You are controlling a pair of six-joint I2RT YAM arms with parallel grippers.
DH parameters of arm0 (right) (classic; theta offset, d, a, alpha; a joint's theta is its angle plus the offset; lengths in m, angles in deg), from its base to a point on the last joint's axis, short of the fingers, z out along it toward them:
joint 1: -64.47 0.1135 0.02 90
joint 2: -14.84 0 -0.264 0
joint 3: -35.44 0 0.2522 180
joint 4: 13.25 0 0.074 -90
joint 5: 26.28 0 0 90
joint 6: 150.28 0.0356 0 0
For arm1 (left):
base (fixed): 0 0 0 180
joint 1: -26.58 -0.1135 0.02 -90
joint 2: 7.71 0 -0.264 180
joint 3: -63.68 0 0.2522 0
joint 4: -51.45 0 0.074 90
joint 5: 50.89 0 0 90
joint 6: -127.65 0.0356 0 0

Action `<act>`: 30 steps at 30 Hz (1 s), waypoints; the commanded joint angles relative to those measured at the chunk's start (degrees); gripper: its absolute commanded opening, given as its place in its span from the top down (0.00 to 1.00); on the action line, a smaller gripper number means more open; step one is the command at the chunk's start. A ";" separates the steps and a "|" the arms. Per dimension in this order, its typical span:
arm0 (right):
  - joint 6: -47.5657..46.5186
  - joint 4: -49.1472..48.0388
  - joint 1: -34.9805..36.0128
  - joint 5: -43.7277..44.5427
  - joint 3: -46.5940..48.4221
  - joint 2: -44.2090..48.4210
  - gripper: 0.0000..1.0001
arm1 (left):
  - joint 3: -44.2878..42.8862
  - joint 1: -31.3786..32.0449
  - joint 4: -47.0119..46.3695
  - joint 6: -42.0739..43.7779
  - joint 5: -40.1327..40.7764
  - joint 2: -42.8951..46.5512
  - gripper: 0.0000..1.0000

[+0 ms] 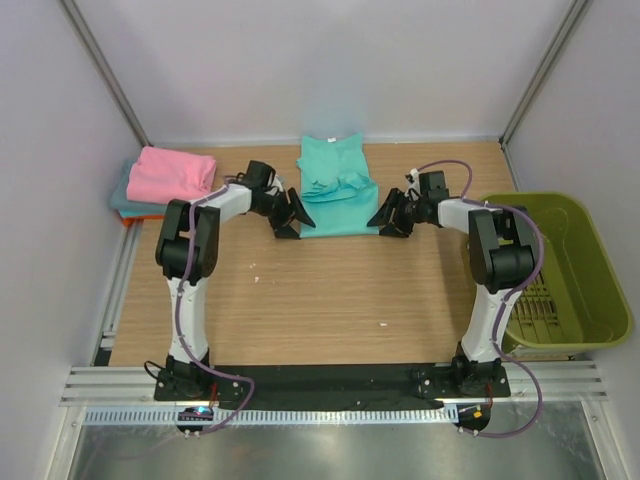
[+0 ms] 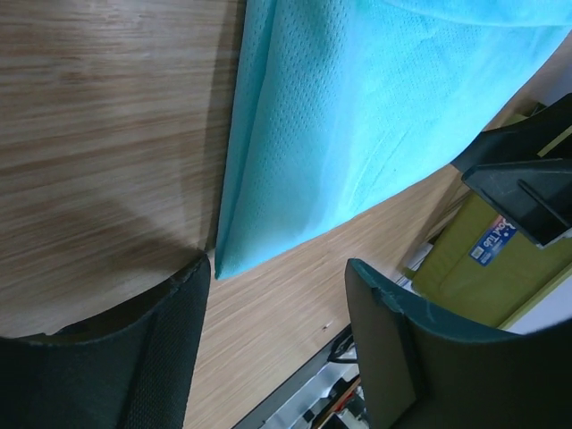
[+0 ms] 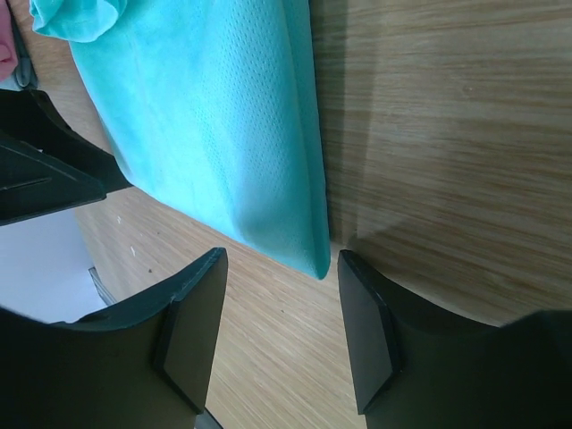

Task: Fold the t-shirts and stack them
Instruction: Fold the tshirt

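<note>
Left jaws spread, nothing between them; the near-left corner of the teal t-shirt (image 2: 357, 125) lies just off the tip of one finger (image 2: 174, 304), flat on the tabletop (image 1: 330, 300). Right jaws likewise spread and empty, the near-right corner sitting just beside one finger (image 3: 362, 304). The shirt lies mid-tabletop toward the far side, collar away from the arms, its sides turned in so it makes a long narrow panel with the bottom edge nearest the jaws. Cloth is a fine pinholed knit: judged light, limp and a little slick, likely to sag between two holds and slide layer over layer. The side edges look doubled, so each pinch should take the full thickness right at the corner, lower finger slipped under against the wood; catching only the top layer would undo the fold. At far left a folded pink t-shirt (image 1: 175, 172) tops a small stack. A green basket (image 1: 600, 260) stands at right.
</note>
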 commanded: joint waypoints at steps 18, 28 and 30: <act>2.11 -3.40 0.03 0.24 -1.00 -2.19 0.80 | 1.46 0.45 -2.59 -0.04 1.14 -2.21 0.87; -2.72 3.71 -0.06 -0.81 1.64 10.79 0.98 | 2.25 0.53 -2.07 1.18 -1.24 9.47 1.00; -2.38 5.29 -0.06 -1.16 0.94 13.53 0.98 | 2.86 0.62 -1.28 1.80 -1.24 13.95 1.00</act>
